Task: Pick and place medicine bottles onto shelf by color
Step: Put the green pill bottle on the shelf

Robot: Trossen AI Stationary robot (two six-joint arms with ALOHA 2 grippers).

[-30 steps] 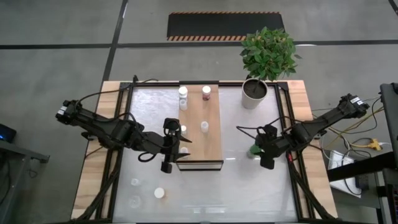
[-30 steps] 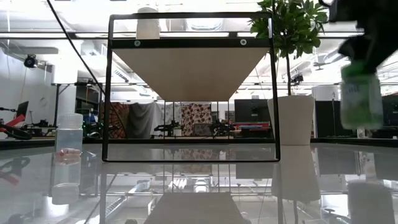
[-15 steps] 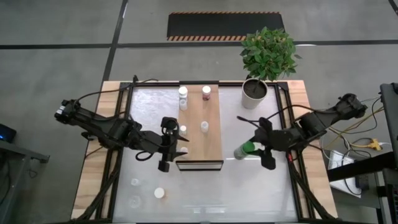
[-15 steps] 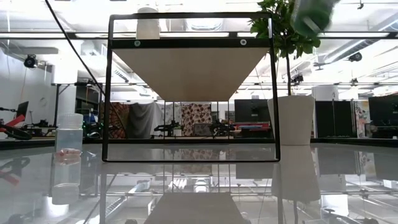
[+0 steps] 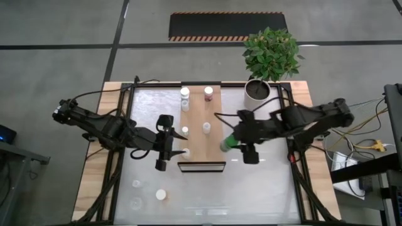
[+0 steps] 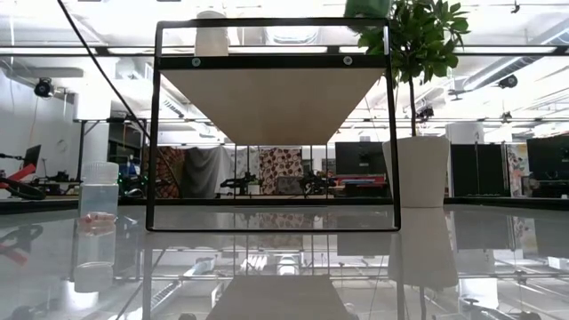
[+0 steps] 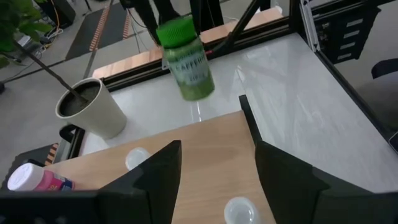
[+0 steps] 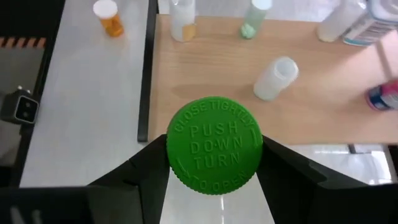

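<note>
Right pincer [image 5: 233,144] holds green-capped bottle [image 5: 227,142] at shelf [image 5: 202,122] edge; left pincer [image 5: 169,149] is part open.

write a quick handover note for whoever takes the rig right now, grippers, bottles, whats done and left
Right gripper: shut on the green-capped bottle, carried in the air at the shelf's right edge, not yet set down.
Left gripper: jaws apart, holding nothing, at the shelf's left edge near a white bottle.
On the shelf: several white bottles and a maroon one at the far end.
On the table near the front-left corner: three small bottles, one orange with a white top.
Done: some bottles shelved.
Left: place the green one, then fetch the three from the table.
</note>
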